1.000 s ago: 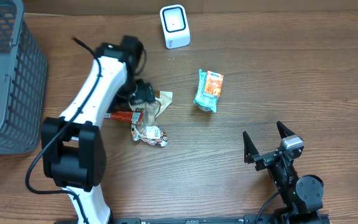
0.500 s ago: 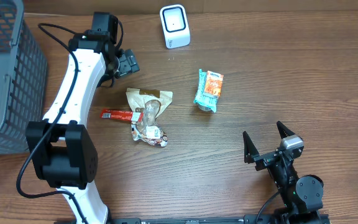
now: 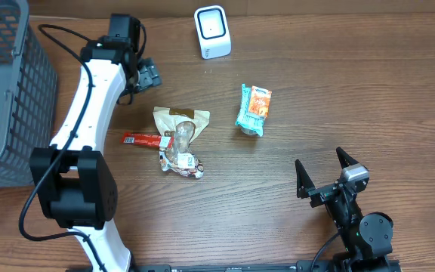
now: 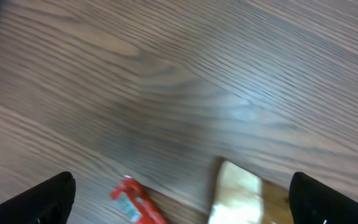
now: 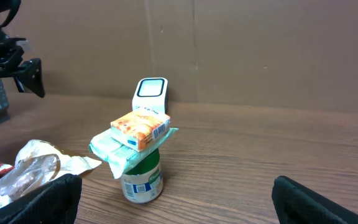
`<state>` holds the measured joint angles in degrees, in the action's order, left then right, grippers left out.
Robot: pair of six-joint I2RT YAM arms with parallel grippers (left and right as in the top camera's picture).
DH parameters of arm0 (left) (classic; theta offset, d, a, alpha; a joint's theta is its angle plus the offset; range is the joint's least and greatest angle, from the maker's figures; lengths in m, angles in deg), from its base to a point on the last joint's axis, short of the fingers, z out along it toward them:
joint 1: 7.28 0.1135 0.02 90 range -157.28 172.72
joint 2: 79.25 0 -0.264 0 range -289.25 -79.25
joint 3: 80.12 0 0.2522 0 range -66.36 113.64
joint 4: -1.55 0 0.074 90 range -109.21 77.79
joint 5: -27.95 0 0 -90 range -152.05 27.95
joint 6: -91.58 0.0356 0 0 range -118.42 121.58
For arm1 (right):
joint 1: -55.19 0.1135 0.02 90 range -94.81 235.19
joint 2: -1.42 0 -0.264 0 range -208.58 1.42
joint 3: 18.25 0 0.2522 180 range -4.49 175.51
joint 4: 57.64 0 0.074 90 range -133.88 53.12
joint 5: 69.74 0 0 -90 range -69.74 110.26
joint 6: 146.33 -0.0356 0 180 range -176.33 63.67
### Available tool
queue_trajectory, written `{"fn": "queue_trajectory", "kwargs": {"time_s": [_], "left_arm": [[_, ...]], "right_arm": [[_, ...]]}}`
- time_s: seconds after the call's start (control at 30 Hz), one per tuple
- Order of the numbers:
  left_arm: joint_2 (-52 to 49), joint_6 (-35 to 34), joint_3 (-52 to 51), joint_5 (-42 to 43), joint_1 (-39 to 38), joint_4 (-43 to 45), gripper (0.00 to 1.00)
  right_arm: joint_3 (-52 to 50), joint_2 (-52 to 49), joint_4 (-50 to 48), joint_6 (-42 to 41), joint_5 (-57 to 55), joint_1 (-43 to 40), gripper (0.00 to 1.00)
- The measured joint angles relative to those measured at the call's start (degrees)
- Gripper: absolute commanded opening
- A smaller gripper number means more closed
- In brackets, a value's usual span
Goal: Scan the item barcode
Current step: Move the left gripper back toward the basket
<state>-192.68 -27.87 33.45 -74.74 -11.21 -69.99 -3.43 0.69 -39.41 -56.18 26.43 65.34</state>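
The left gripper (image 3: pixel 152 75) is seen spread wide with nothing between its jaws, held above the table (image 3: pixel 368 91) at its far left, between the basket (image 3: pixel 6 98) and the scanner (image 3: pixel 212 32) and apart from both. In the blurred left wrist view only bare wood, a red bar (image 4: pixel 134 202) and the corner of a tan wrapper (image 4: pixel 238 196) are shown below the fingers (image 4: pixel 48 198). The scanner is stood upright at the far edge. Near the table's middle, a crumpled wrapper pile (image 3: pixel 180 140) is found, with the red bar touching its left side. To the right of it, a small can (image 5: pixel 143 180) is set upright, and a teal and orange packet (image 3: pixel 254 108) is laid across its top. The right gripper (image 3: pixel 320 165) is kept raised at the near right, jaws wide and empty, well apart from every item.
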Motion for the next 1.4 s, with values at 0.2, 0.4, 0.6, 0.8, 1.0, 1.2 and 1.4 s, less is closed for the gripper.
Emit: {"fn": "queue_trajectory", "kwargs": {"time_s": [0.2,0.4,0.6,0.8,1.0,1.2,1.4], "left_arm": [[0.00,-0.17,0.00,-2.51,4.79,-0.02,1.00],[0.00,-0.20,0.00,-1.66,10.01,-0.26,1.00],[0.00,-0.20,0.00,-0.37,11.41,-0.31,1.00],[0.00,-0.20,0.00,0.46,11.41,-0.28,1.00],[0.00,-0.20,0.00,0.48,11.41,-0.28,1.00],[0.00,-0.20,0.00,0.48,11.41,-0.28,1.00],[0.00,-0.20,0.00,0.48,11.41,-0.28,1.00]], "right_arm": [[0.00,0.00,0.02,0.02,0.00,-0.02,1.00],[0.00,0.00,0.02,0.04,-0.02,-0.02,1.00],[0.00,0.00,-0.02,0.00,-0.02,-0.02,1.00],[0.00,0.00,0.00,0.02,0.00,-0.02,1.00],[0.00,0.00,0.00,0.04,-0.02,-0.02,1.00],[0.00,0.00,0.00,0.02,-0.02,-0.02,1.00],[0.00,0.00,0.00,0.02,0.00,0.00,1.00]]}}
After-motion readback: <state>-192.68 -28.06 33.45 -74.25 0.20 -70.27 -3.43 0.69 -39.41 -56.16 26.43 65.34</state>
